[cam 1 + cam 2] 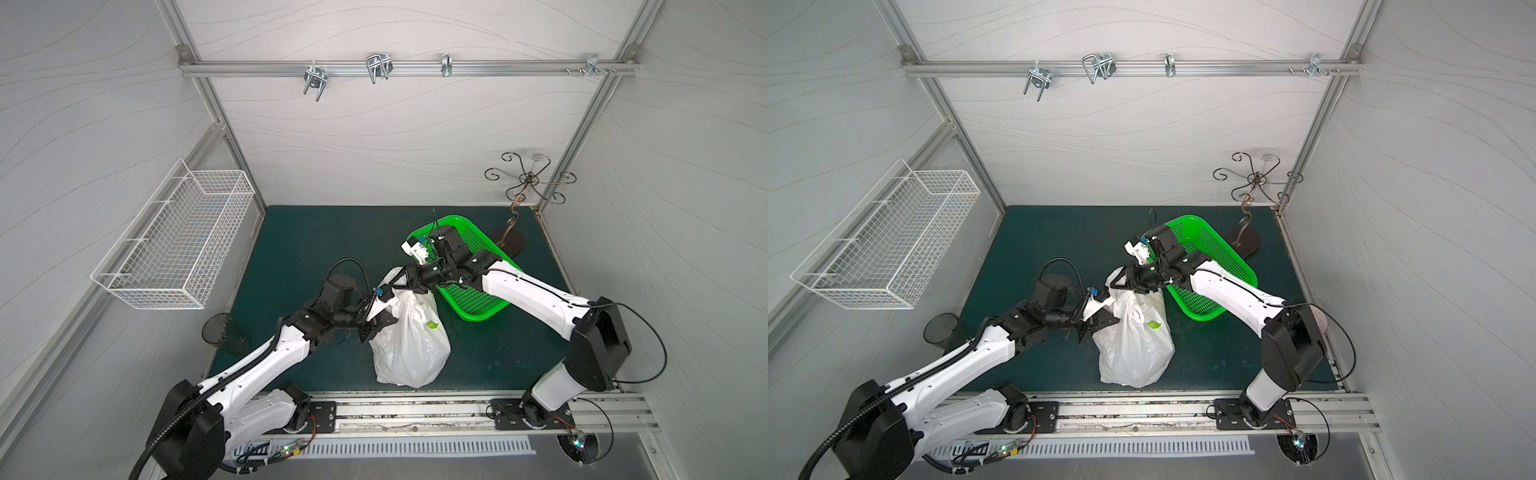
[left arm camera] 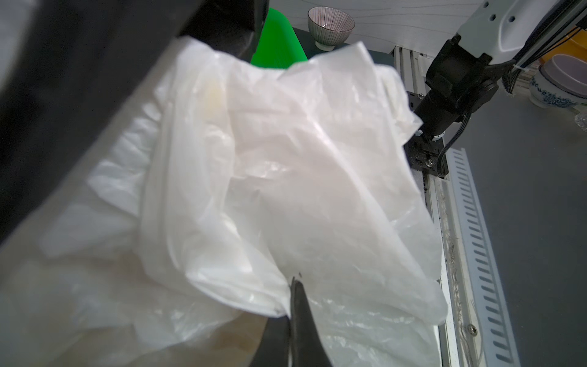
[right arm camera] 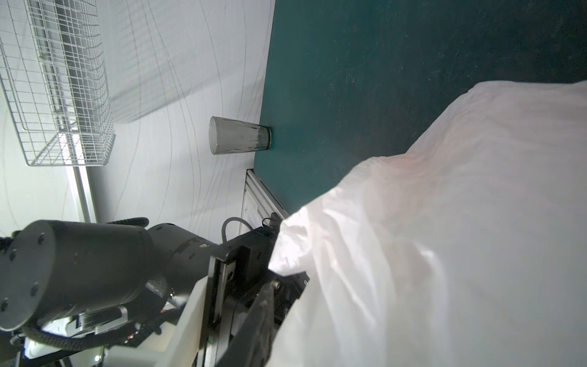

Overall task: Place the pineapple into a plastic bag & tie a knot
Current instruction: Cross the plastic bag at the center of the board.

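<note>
The white plastic bag point(image 1: 409, 345) point(image 1: 1133, 349) stands bulging mid-mat, with a bit of the pineapple's green leaves showing at its side. The pineapple is otherwise hidden by the bag's bulk. No knot is in view. My left gripper point(image 1: 380, 326) point(image 1: 1100, 324) point(image 2: 293, 281) is shut on a fold of the bag's upper left side. My right gripper point(image 1: 399, 284) point(image 1: 1119, 284) is at the bag's top, against the raised plastic. In the right wrist view one finger point(image 3: 262, 317) shows and the bag point(image 3: 444, 222) covers the other.
A green perforated tray point(image 1: 478, 307) lies right of the bag under my right arm. A dark tumbler point(image 1: 224, 332) stands at the mat's front left. A white wire basket point(image 1: 174, 241) hangs on the left wall. A metal hook stand point(image 1: 528, 183) rises at the back right.
</note>
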You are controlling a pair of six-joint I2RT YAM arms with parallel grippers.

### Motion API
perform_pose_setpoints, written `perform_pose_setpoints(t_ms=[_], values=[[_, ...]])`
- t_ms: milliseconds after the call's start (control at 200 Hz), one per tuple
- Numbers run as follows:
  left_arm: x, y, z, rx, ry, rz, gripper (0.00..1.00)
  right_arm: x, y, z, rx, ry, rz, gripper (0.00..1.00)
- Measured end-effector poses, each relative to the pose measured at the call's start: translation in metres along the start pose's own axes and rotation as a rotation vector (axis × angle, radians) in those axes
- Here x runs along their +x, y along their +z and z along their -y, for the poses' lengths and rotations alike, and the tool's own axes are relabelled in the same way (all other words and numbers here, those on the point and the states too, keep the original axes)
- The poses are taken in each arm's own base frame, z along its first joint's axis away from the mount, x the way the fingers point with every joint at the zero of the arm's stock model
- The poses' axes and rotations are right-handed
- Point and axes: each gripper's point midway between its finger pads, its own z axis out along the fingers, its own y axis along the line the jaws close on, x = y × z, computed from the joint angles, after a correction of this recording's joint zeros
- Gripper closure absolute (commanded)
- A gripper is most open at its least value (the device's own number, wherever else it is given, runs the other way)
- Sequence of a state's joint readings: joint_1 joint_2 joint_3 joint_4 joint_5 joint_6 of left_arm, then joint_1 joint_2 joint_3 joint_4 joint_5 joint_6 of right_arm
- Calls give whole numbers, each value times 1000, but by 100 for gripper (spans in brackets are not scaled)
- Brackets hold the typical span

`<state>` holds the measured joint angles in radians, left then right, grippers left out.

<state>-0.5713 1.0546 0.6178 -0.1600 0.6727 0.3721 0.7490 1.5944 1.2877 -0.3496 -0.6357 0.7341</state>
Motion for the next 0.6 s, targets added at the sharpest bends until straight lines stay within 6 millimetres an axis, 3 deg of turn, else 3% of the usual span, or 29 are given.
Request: perform_pose_setpoints(t_ms=[160, 315, 440, 600], values=[[-1, -2, 1, -11, 5, 11, 100, 1, 2, -3, -27, 6, -6, 87], [-4, -5, 0, -32, -5, 49, 100, 4, 4, -5, -57, 4, -18, 95], [-4, -5, 0, -44, -13, 63, 100, 6, 4, -10, -94, -3, -30, 95], [-4, -4, -2, -53, -19, 71, 100, 9, 4, -22, -165, -9, -56, 83]])
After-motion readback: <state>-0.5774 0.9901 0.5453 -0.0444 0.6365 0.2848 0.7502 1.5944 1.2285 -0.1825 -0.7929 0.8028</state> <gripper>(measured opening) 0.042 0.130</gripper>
